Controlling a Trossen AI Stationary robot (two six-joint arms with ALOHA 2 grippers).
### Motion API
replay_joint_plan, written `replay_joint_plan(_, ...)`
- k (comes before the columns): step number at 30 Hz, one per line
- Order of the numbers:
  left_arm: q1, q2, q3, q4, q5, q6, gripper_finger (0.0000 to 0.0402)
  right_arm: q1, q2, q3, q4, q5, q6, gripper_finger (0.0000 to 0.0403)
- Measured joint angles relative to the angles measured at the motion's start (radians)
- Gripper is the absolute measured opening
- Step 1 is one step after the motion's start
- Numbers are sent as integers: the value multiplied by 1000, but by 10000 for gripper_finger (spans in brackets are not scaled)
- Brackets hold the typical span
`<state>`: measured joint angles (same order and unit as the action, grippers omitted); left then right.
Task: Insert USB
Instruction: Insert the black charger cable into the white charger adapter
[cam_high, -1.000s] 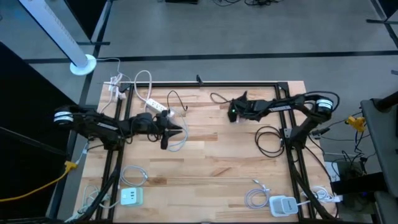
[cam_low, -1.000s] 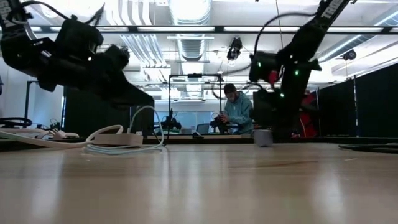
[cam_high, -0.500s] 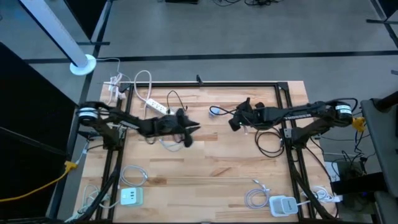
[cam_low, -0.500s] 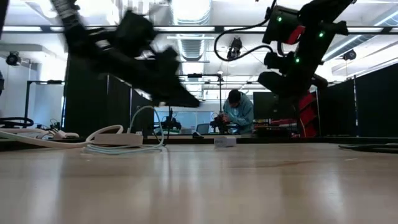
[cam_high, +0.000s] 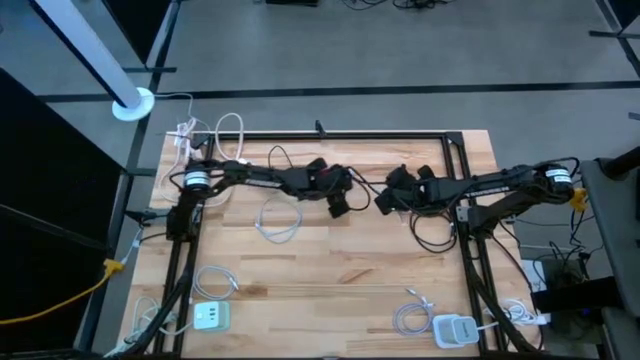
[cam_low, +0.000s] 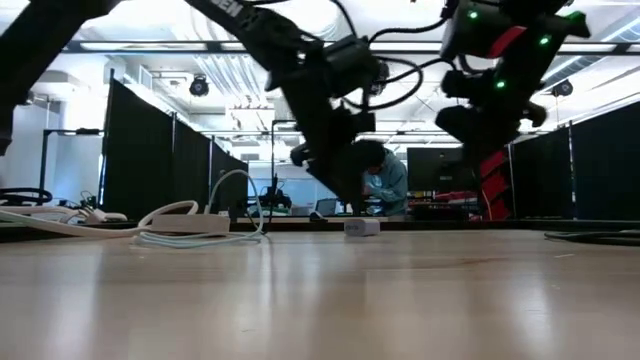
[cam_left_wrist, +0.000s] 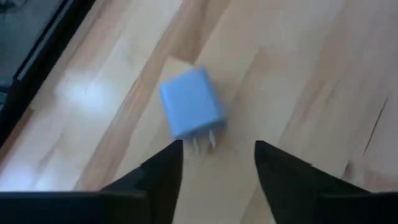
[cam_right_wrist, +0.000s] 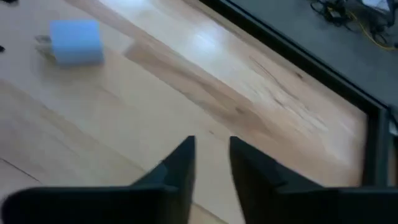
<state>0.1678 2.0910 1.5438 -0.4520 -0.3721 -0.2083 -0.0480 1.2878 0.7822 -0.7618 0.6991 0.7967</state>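
Observation:
A light blue charger block (cam_left_wrist: 191, 109) lies on its side on the wooden table (cam_high: 350, 260), its two prongs toward my left gripper (cam_left_wrist: 217, 155). That gripper is open and hovers just short of the block, a finger on either side of the prongs, touching nothing. The block (cam_right_wrist: 76, 41) also shows far off in the right wrist view. My right gripper (cam_right_wrist: 211, 155) stands slightly open and empty over bare wood. In the high view my left gripper (cam_high: 340, 197) and right gripper (cam_high: 386, 200) face each other at mid-table. A white USB cable (cam_high: 275, 218) lies coiled to the left.
A white power strip (cam_high: 252, 170) with its cord lies at the far left. A black cable loop (cam_high: 435, 225) lies by the right arm. Two chargers (cam_high: 210, 316) (cam_high: 455, 328) with coiled cables sit near the front edge. A person (cam_low: 385, 180) stands beyond the table.
My left gripper has swept from over the white cable toward the table's right edge and now stands at the blue block. My right gripper has risen a little. The block has shifted toward the table's left and now lies still on the wood.

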Motion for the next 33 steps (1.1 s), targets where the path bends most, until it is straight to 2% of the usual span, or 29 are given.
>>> replay_joint_plan(4,17,37,78,-15,38,-29,261,21,-71,0,-139,-2,70,187)
replay_joint_plan(8,39,73,110,-15,117,-91,314,42,-168,-1,-165,-44,75,264)
replay_joint_plan(14,79,106,113,10,120,-123,338,65,-321,-1,-174,-71,67,346)
replay_joint_plan(17,97,126,113,25,120,-126,334,75,-375,-1,-174,-72,67,360)
replay_joint_plan(22,110,170,113,42,129,-120,321,89,-416,-1,-173,-106,67,360)
replay_joint_plan(33,109,172,105,19,146,-112,310,92,-415,-1,-174,-161,91,360)
